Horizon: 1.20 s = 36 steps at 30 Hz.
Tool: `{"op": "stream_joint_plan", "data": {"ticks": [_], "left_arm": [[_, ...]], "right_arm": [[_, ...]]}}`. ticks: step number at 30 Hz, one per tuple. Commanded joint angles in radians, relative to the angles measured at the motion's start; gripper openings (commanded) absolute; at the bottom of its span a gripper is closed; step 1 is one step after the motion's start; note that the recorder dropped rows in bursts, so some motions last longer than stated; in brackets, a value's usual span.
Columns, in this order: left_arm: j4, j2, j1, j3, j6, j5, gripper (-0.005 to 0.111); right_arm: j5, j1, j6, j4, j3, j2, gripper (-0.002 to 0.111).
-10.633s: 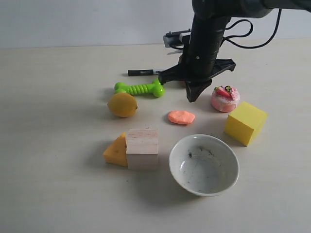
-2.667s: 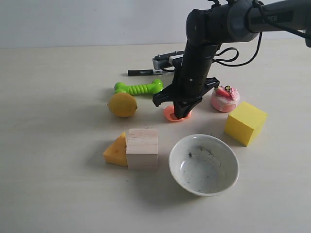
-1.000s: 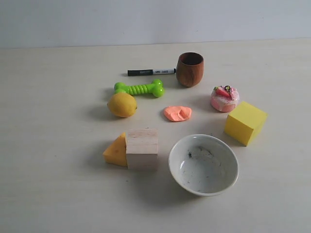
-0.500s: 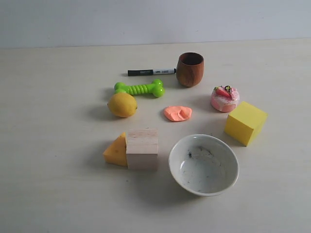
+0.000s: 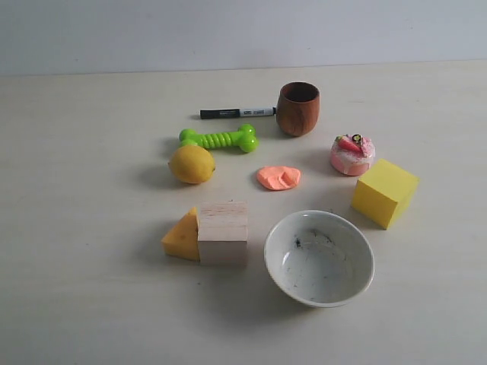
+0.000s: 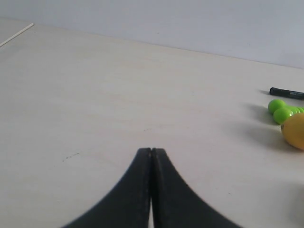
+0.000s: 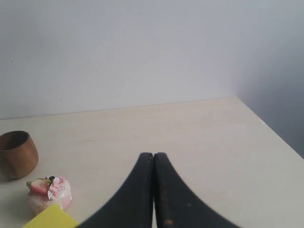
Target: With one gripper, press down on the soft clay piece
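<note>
Now dented, soft clay piece [image 5: 278, 177] uncovered, right claw [image 7: 153, 155] withdrawn, closed.

pale wooden table [image 5: 91, 304], plain white wall [image 5: 152, 30]

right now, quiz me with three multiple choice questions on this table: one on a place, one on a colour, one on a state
1. In the exterior view the soft clay piece lies
A. left of the lemon
B. between the lemon and the strawberry cake toy
C. right of the strawberry cake toy

2. The bone-shaped toy is
A. green
B. blue
C. red

3. The left gripper is
A. wide open
B. shut on the lemon
C. shut on nothing

Answers: 1 B, the clay sits in the gap between those two; 2 A, the bone is bright green; 3 C, the left wrist view shows its fingers pressed together with nothing between them.
</note>
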State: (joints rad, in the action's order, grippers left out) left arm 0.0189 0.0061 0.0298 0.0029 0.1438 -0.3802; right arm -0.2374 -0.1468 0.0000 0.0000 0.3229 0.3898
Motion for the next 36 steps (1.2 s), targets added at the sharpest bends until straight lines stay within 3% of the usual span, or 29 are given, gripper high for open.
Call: {"op": "stream_joint_plan", "data": {"ticks": [1,18,36], "left_arm": [[0.000,-0.006,0.000,-0.003,0.007,0.015,0.000],[0.000,-0.006,0.000,-0.003,0.007,0.015,0.000],[0.000,-0.006,0.000,-0.003,0.007,0.015,0.000]], "right_arm": [[0.068,-0.005,-0.007,0.000,-0.080,-0.078,0.000],[0.108,-0.005,-0.007,0.027,-0.306,-0.325,0.000],[-0.034,-0.005,-0.016,0.047,-0.323,-0.345,0.000]]}}
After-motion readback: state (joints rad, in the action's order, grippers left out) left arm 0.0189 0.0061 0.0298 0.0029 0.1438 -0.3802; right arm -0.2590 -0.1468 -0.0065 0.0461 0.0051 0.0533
